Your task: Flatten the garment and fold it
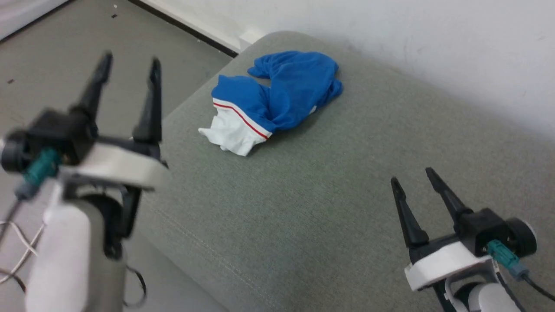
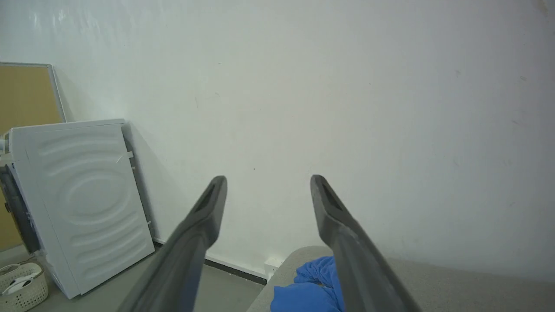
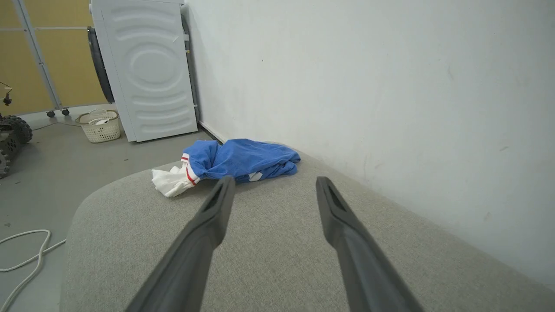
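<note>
The garment (image 1: 277, 97) lies crumpled in a heap near the far end of a grey-green cushioned surface (image 1: 329, 190): royal-blue cloth with a white sleeve and a thin red stripe toward the left. It shows again in the right wrist view (image 3: 234, 162), and its blue edge in the left wrist view (image 2: 310, 288). My left gripper (image 1: 130, 63) is open, raised off the cushion's left side over the floor, apart from the garment. My right gripper (image 1: 412, 175) is open above the cushion, well short of the garment, holding nothing.
A white wall (image 1: 433, 39) runs along the cushion's far side. A white washing machine (image 3: 147, 65) stands on the grey floor beyond, with a wicker basket (image 3: 99, 125) beside it. A white cable (image 3: 26, 251) lies on the floor at the left.
</note>
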You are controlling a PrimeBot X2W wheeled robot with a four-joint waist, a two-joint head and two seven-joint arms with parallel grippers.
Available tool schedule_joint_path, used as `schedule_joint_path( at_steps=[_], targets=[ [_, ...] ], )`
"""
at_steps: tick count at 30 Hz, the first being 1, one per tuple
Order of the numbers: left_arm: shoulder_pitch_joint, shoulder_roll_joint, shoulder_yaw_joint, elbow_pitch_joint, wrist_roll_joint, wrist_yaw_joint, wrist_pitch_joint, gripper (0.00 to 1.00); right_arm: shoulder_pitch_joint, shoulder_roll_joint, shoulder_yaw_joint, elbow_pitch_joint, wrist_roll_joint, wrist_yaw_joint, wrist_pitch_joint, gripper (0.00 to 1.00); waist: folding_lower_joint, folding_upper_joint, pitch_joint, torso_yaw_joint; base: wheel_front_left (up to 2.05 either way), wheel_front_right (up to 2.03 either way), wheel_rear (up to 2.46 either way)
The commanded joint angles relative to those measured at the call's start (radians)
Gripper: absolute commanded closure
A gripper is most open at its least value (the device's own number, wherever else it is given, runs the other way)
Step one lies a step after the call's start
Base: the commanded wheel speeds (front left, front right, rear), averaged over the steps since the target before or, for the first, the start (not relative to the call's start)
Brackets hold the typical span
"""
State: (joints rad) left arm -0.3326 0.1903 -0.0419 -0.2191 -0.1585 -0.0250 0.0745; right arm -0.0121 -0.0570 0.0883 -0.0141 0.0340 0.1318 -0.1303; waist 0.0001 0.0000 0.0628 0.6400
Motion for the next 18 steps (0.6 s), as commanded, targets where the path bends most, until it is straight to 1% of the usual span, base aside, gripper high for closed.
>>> schedule_joint_path(
  at_steps=[1, 6, 8, 10, 18],
  targets=[
    [-0.049, 0.019, 0.006, 0.010, -0.004, -0.014, 0.021, 0.00, -0.023, -0.008, 0.006, -0.023, -0.007, -0.001, 0.013, 0.00, -0.0001, 0.0000, 0.067, -0.029, 0.00, 0.00, 0.00],
    [-0.258, 0.061, 0.029, 0.106, -0.075, -0.049, 0.134, 0.00, -0.062, -0.074, 0.027, -0.143, -0.007, -0.001, 0.088, 0.00, -0.0001, 0.0000, 0.175, -0.073, 0.00, 0.00, 0.00],
    [-0.326, 0.091, 0.023, 0.149, -0.080, -0.062, 0.171, 0.00, -0.071, -0.098, 0.035, -0.188, -0.001, -0.001, 0.117, 0.00, -0.0001, 0.0000, 0.211, -0.092, 0.00, 0.00, 0.00],
    [-0.382, 0.103, 0.037, 0.195, -0.103, -0.065, 0.201, 0.00, -0.079, -0.113, 0.040, -0.237, 0.005, -0.001, 0.142, 0.00, -0.0001, 0.0000, 0.245, -0.114, 0.00, 0.00, 0.00],
    [-0.495, 0.154, 0.058, 0.389, -0.160, -0.076, 0.311, 0.00, -0.100, -0.167, 0.027, -0.395, 0.014, -0.001, 0.220, 0.00, -0.0001, 0.0000, 0.363, -0.191, 0.00, 0.00, 0.00]
  ],
)
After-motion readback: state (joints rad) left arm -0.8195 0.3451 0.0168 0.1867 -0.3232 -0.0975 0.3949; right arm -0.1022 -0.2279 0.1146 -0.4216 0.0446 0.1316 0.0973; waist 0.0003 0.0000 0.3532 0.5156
